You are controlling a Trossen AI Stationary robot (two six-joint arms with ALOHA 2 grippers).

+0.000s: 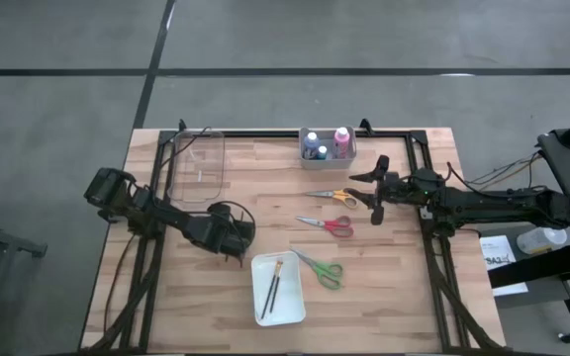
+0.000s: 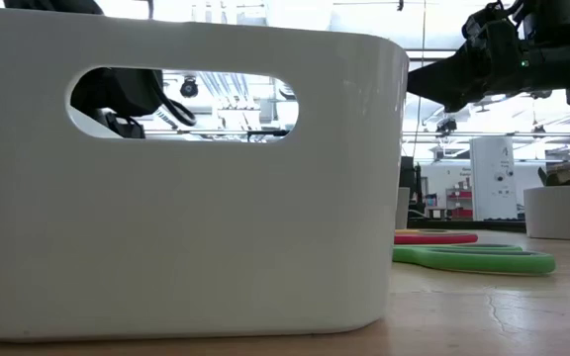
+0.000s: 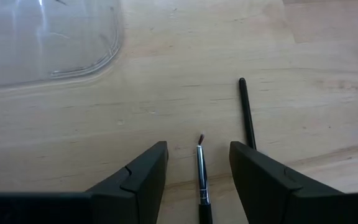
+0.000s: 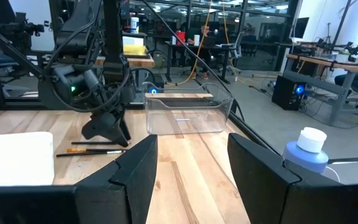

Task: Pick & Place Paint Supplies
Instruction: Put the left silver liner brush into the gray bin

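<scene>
The left tool (image 1: 234, 237) is hovering low over the left half of the surface (image 1: 404, 297), its fingers (image 3: 138, 180) standing apart with nothing clamped; a thin dark brush (image 3: 202, 180) is lying on the wood between them and a second brush (image 3: 247, 112) just beside. The right tool (image 1: 376, 190) is hanging above the right half of the surface, its fingers (image 4: 129, 171) likewise apart and holding nothing. The bottles are standing in a small bin (image 1: 327, 153) at the far edge: a pink bottle (image 1: 341, 138) and a blue bottle (image 1: 311, 141) among them. The orange scissors (image 1: 332, 196), red scissors (image 1: 327, 224) and green scissors (image 1: 322, 268) are lying mid-surface, running toward the near edge. A white tray (image 1: 290, 302) at the near edge is carrying two brushes (image 1: 272, 287). A clear container (image 1: 198, 163) is sitting at the far left corner.
</scene>
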